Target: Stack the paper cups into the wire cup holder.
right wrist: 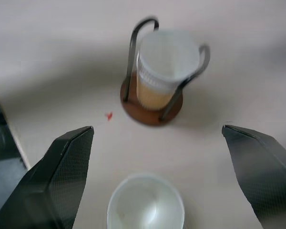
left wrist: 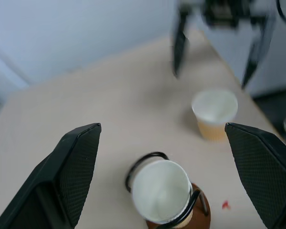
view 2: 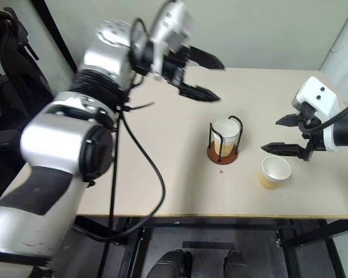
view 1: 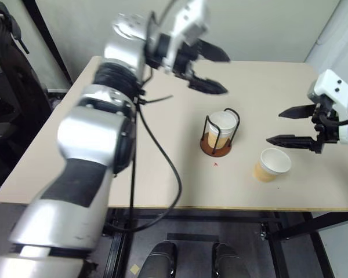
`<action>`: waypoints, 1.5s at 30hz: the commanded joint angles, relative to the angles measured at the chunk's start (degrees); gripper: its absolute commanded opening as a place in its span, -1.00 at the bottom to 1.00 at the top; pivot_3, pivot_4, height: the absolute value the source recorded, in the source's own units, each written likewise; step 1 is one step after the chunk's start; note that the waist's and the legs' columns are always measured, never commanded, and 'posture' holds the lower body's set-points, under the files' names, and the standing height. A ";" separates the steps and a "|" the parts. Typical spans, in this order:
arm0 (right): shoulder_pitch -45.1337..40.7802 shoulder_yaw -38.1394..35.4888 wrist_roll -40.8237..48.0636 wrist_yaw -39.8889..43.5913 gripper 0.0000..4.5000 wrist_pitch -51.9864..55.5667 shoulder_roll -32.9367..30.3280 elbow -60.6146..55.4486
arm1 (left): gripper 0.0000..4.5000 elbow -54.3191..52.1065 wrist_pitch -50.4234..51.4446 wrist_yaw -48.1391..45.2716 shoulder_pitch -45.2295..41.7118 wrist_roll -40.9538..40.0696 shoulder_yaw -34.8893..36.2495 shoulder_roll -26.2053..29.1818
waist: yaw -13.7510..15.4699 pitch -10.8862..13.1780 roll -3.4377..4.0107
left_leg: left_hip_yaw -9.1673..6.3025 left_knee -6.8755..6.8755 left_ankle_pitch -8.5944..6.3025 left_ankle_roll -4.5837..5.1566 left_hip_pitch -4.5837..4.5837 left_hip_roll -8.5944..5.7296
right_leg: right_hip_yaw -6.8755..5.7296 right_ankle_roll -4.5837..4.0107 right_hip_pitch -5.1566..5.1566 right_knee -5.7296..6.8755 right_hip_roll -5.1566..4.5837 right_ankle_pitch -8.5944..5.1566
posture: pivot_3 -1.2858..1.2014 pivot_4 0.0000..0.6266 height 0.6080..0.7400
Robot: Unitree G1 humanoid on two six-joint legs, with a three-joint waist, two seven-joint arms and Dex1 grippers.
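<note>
The wire cup holder (view 1: pixel 218 138) stands near the table's middle, its brown disc base carrying black wire arches around a tan paper cup (view 1: pixel 221 128) with a white rim. A second paper cup (view 1: pixel 271 164) stands upright on the table to its right and nearer the front edge. My left gripper (view 1: pixel 211 70) hovers open and empty above and behind the holder. My right gripper (view 1: pixel 287 126) is open and empty too, held just above the loose cup, to its right. In the right wrist view the loose cup (right wrist: pixel 146 203) sits between the fingers, with the holder (right wrist: pixel 155 90) beyond.
The beige table (view 1: pixel 162 174) has bare room to the left of the holder; a small red mark (view 1: pixel 216 164) lies in front of it. A black cable (view 1: pixel 162 162) hangs from my left arm over the table. A dark chair (view 1: pixel 6 75) stands at the left.
</note>
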 commanded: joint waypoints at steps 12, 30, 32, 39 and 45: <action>6.58 10.39 -14.57 8.75 1.00 -16.98 -3.10 1.25 | 0.98 -32.47 15.87 -2.20 15.74 -29.06 -20.62 29.81 | -0.40 -0.05 -0.02 | -0.11 0.14 0.07 0.00 0.07 -0.09 | -0.14 -0.16 0.21 -0.06 0.12 0.11 | 0.03 -0.52 1.00; -0.44 23.76 -32.74 19.07 0.59 -30.28 8.00 15.51 | 1.00 -44.51 25.01 -1.60 27.59 -25.00 -7.73 35.34 | -1.03 -0.01 0.04 | -0.59 -0.43 0.60 -0.46 0.57 0.05 | -0.05 -0.80 0.56 -0.40 0.15 0.58 | 0.03 -0.52 1.00; -0.81 24.23 -34.14 19.03 0.25 -30.62 9.29 15.38 | 1.00 -45.01 25.15 -1.50 28.47 -24.28 -6.88 35.37 | -1.04 -0.01 0.04 | -0.61 -0.62 0.65 -0.55 0.60 0.06 | -0.06 -0.85 0.54 -0.50 0.18 0.59 | 0.03 -0.52 1.00; -1.99 23.14 -35.46 21.02 -0.88 -30.64 10.15 15.39 | 1.00 -44.75 24.71 -1.82 29.47 -22.08 -5.02 35.10 | -1.03 -0.02 0.04 | -0.70 -1.24 0.86 -0.68 0.67 0.07 | -0.08 -1.06 0.52 -0.79 0.15 0.59 | 0.03 -0.52 1.00; -4.84 19.14 -32.57 24.66 -1.00 -28.52 7.52 13.69 | 1.00 -43.10 22.98 -2.19 29.46 -20.06 -4.84 35.19 | -1.05 -0.01 0.05 | -0.71 -1.40 0.89 -0.73 0.66 0.05 | -0.07 -1.13 0.48 -0.84 0.15 0.53 | 0.03 -0.52 1.00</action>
